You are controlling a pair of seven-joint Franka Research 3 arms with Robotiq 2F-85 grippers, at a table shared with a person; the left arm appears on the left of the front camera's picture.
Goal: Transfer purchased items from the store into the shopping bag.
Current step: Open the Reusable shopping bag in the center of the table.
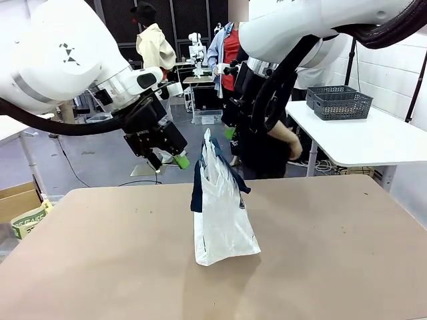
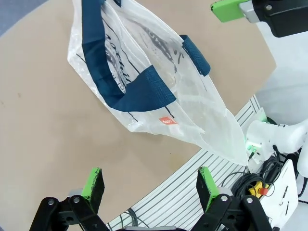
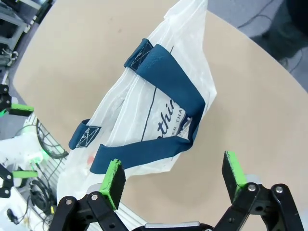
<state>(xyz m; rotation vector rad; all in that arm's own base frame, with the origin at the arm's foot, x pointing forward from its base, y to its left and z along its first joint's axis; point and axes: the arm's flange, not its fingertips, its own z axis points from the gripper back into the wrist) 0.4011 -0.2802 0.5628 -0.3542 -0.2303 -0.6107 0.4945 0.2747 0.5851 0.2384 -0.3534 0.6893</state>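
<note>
Both pincers stand wide with nothing between them: I see the left gripper (image 2: 151,185) and the right gripper (image 3: 173,178) hovering above the table (image 1: 100,253). Mid-table the shopping bag (image 1: 223,220) stands upright, navy handles (image 2: 139,91) drooping, red tag (image 2: 167,121) on its side.

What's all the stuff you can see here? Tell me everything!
translucent clear plastic shopping bag with navy strap handles: one, clear and navy, upright mid-table
tan wooden table: one, tan, under the bag
dark grey mesh baskets: two, grey, on the side table
white side table: one, white, far right
brown cardboard box: one, brown, low at left
person in dark clothes: one, far side of the table
left gripper: one, black with green pads, open, left of the bag
right gripper: one, black with green pads, open, above the bag
</note>
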